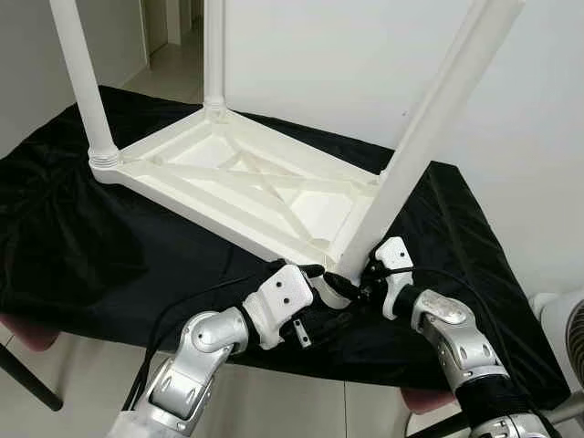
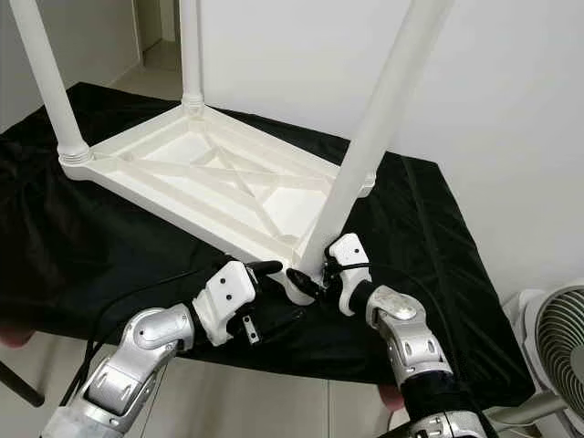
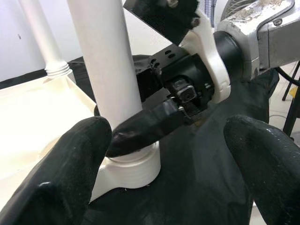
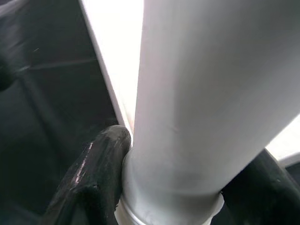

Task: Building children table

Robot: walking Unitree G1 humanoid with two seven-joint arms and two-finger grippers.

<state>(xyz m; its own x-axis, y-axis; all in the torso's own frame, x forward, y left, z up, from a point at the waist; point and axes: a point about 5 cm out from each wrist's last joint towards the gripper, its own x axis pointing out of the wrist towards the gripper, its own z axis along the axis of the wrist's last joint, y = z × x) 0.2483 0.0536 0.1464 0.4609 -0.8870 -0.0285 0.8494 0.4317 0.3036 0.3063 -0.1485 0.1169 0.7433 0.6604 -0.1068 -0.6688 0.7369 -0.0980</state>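
Note:
A white plastic children's table lies upside down on a black cloth. Its legs stick up: one at the far left, one at the back, and a near leg at the front corner. My right gripper is shut on the near leg just above its base collar, one finger on each side. My left gripper is open beside the same collar, its fingers spread wide and holding nothing.
The cloth-covered surface ends just in front of my arms, with tiled floor below. A fan stands on the floor at the right. A white wall runs behind the table and a doorway opens at the back left.

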